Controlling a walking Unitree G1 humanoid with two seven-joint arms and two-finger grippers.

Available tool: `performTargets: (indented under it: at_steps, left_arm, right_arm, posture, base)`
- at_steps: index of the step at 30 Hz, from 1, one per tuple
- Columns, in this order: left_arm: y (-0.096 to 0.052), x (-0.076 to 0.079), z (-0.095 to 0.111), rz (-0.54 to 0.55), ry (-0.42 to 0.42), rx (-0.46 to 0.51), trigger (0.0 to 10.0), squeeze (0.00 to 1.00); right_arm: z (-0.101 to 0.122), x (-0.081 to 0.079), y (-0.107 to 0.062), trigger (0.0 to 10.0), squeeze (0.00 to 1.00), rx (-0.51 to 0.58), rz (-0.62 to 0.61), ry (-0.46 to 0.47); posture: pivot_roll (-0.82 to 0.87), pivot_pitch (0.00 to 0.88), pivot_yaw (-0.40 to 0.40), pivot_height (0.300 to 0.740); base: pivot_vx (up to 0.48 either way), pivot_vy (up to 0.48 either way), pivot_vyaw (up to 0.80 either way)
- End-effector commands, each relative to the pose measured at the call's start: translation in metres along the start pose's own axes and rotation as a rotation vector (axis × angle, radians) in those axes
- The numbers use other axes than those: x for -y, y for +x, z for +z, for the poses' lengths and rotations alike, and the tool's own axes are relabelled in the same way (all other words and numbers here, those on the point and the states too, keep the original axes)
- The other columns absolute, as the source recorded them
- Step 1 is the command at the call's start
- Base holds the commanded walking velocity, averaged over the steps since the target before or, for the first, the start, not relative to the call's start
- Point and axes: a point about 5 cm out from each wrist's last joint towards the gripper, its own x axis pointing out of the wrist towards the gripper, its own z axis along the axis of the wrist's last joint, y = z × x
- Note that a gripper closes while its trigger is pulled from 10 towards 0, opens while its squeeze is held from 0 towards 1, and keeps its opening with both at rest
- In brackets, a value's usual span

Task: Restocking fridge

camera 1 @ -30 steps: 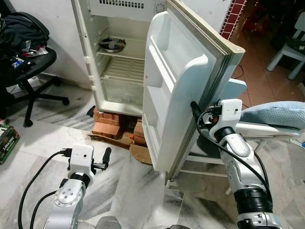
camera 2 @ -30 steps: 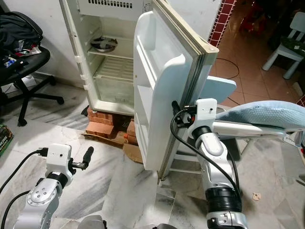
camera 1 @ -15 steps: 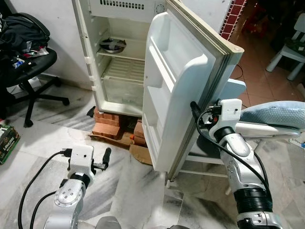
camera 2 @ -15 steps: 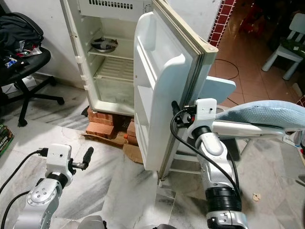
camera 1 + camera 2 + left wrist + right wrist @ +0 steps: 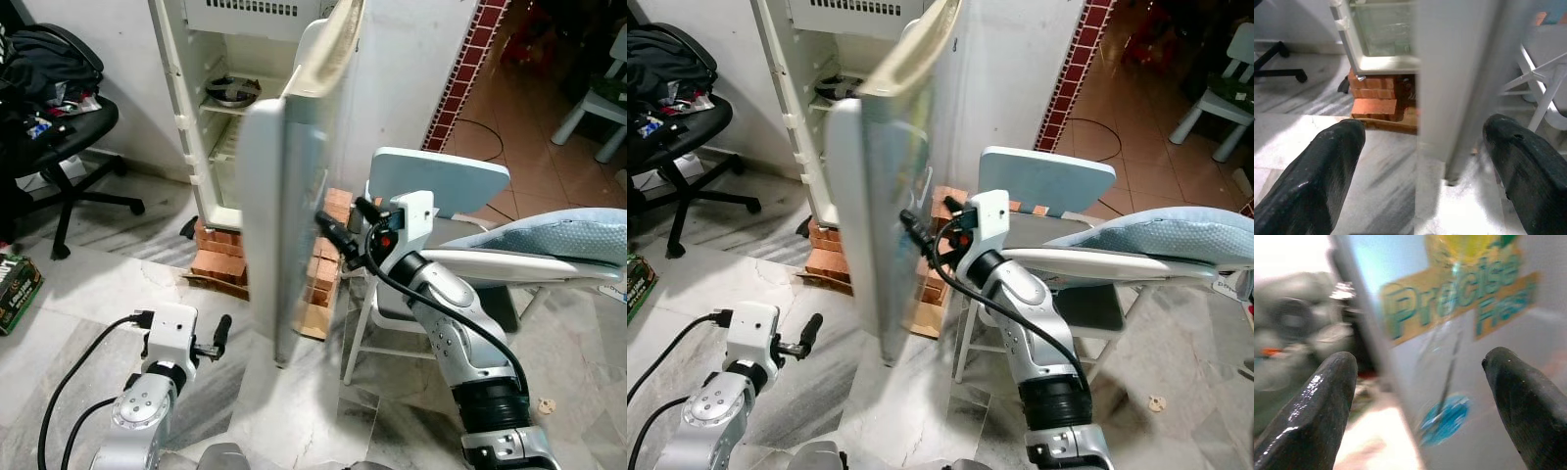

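Note:
The white fridge [image 5: 196, 117] stands open on bricks, with a metal bowl [image 5: 231, 92] on its upper shelf. Its door [image 5: 279, 215] is swung partway toward the cabinet and I see it nearly edge-on. My right gripper [image 5: 345, 227] is open against the door's outer face; in the right wrist view the door sticker [image 5: 1459, 298] lies between the spread fingers [image 5: 1312, 406]. My left gripper [image 5: 217, 333] hangs low over the marble floor, open and holding nothing, and in the left wrist view the door's bottom edge [image 5: 1449, 147] is ahead of it.
Red bricks [image 5: 220, 259] prop up the fridge. A white folding chair [image 5: 436, 181] and a light blue cushion [image 5: 568, 240] stand right behind my right arm. An office chair with clothes [image 5: 49, 108] is at the left, a green box [image 5: 15, 289] on the floor.
The fridge door has swung left toward the cabinet, from wide open to about half shut. My right gripper followed it leftward on its outer face. The left arm stayed put.

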Motion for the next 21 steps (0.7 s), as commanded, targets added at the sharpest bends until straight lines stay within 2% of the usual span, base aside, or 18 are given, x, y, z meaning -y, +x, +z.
performTargets:
  at_steps: [1,4,11,14,15,18,21]
  left_arm:
    - [0.000,0.002,0.002,-0.007,0.010,-0.001,10.0,0.00]
    - [0.002,0.001,0.003,-0.006,0.014,0.004,10.0,0.00]
    - [0.004,-0.006,0.013,0.036,0.031,0.071,10.0,0.00]
    - [0.008,-0.010,0.022,0.083,0.042,0.117,10.0,0.00]
    - [0.010,-0.011,0.029,0.096,0.042,0.149,10.0,0.00]
    - [0.014,-0.009,0.035,0.087,0.042,0.169,10.0,0.00]
    - [0.017,-0.004,0.040,0.052,0.052,0.194,10.0,0.00]
  right_arm:
    - [0.000,-0.011,-0.001,10.0,0.00,-0.014,0.085,0.029]
    - [-0.011,-0.006,-0.006,10.0,0.00,-0.041,0.008,0.005]
    - [-0.013,0.009,-0.020,10.0,0.00,-0.032,-0.182,-0.091]
    - [-0.014,0.017,-0.031,10.0,0.00,-0.019,-0.306,-0.125]
    - [-0.017,0.020,-0.040,10.0,0.00,-0.027,-0.364,-0.169]
    - [-0.021,0.022,-0.046,10.0,0.00,-0.032,-0.414,-0.189]
    - [-0.025,0.024,-0.052,10.0,0.00,-0.033,-0.466,-0.202]
  posture:
    - [0.10,0.000,-0.057,0.740]
    - [0.10,0.000,-0.057,0.740]
    - [0.09,0.000,-0.059,0.740]
    - [0.09,0.000,-0.059,0.740]
    - [0.08,0.000,-0.057,0.740]
    - [0.08,0.000,-0.054,0.740]
    - [0.07,0.000,-0.048,0.740]
  base:
    - [0.000,0.000,0.00]
    - [0.000,0.000,0.00]
    - [0.000,0.000,0.00]
    - [0.000,0.000,0.00]
    - [0.000,0.000,0.00]
    - [0.000,0.000,0.00]
    - [0.000,0.318,0.00]
